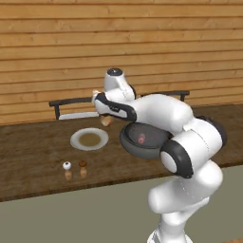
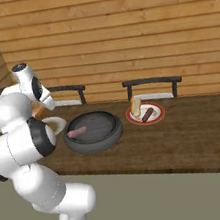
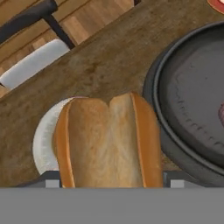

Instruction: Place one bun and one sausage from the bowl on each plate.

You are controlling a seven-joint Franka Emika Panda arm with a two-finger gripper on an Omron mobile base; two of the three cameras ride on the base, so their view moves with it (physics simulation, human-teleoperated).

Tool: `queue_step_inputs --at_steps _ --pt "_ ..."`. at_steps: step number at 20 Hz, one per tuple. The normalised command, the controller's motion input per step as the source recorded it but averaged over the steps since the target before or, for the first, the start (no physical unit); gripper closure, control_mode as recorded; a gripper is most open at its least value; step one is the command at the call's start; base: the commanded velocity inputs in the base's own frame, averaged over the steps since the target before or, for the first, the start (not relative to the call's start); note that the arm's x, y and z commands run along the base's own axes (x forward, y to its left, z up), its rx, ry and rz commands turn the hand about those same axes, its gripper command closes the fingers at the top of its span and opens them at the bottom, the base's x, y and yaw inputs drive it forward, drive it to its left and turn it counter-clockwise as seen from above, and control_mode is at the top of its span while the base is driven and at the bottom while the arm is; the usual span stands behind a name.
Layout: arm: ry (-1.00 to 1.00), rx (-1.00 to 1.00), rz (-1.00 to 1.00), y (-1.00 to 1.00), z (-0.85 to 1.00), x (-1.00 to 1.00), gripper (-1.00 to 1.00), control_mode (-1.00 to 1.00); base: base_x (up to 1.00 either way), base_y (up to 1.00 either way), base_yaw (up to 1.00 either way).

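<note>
Left base view: the white arm reaches over the brown desk (image 1: 28,156). Its claw (image 1: 105,118) holds a bun (image 1: 107,121) up in the air, above the far edge of a white plate (image 1: 89,139) with a brown middle. This plate has no food on it. The dark bowl (image 1: 142,140) sits just right of the plate, partly behind the arm, with a pink sausage (image 1: 142,138) inside. Two small shakers (image 1: 75,170) stand near the front of the desk.

Right base view: the bowl (image 2: 94,131) is in the middle of the desk, and the sausage (image 2: 77,132) lies at its left side. A second plate (image 2: 146,113) to the right has a bun and a sausage on it. Two chairs (image 2: 151,86) stand behind the desk.

Hand view: the bun (image 3: 107,142) sits between the claw's fingers (image 3: 51,181), which are clamped on its sides. The white plate (image 3: 43,142) lies under it and to the left. The bowl (image 3: 192,96) is just to the right.
</note>
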Motion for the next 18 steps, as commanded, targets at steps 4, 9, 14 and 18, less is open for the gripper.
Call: queue_step_inputs --at_steps 4,9,14,18 --pt "0.17 -0.1 0.15 0.08 -0.48 0.19 1.0 -1.0 0.0 0.0 0.0" --pt "0.16 -0.01 0.2 0.0 -0.94 0.15 1.0 -1.0 0.0 0.0 0.0" --pt "0.0 -0.04 0.07 0.15 -0.77 0.41 1.0 -1.0 0.0 0.0 0.0" --pt "0.0 -0.05 0.0 0.38 -0.61 0.67 1.0 -1.0 0.0 0.0 0.0"
